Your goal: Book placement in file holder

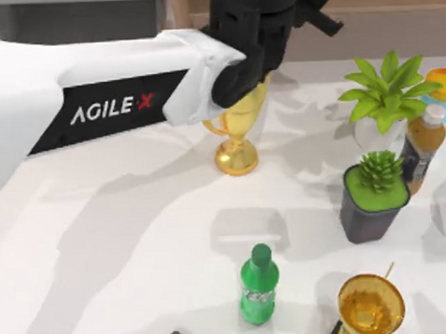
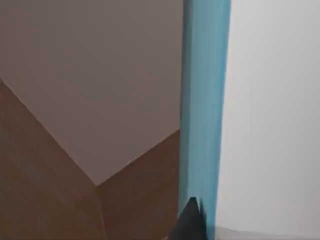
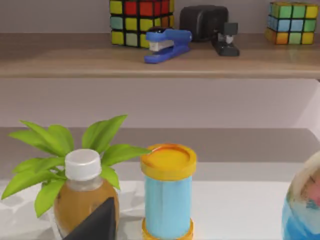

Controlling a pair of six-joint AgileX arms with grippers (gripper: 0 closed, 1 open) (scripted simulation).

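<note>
Two gold trophy cups are seen on the white table (image 1: 123, 236): one (image 1: 238, 130) near the middle at the back, partly covered by the left arm, and another (image 1: 370, 305) at the front right. A green bottle (image 1: 258, 284) stands upright at the front centre. At the right, a dark pot (image 1: 371, 206) holds a small succulent, and a white pot (image 1: 376, 132) behind it holds a leafy plant. Just beside these stand an amber bottle (image 1: 423, 142) with a white cap and a blue canister (image 3: 168, 192) with a yellow lid.

The left gripper (image 1: 259, 41) is reached to the back edge of the table, above the rear trophy. In its wrist view the light blue book (image 2: 202, 115) is seen upright against one dark fingertip (image 2: 190, 222); whether the pincer is clamped on it cannot be told. Brown panels and a pale wall lie behind.

From the right wrist, a wooden shelf (image 3: 160, 62) is seen carrying two colour cubes, a blue stapler (image 3: 167, 44) and a black one. One dark finger (image 3: 97, 225) of the right gripper is seen; its state cannot be told.
</note>
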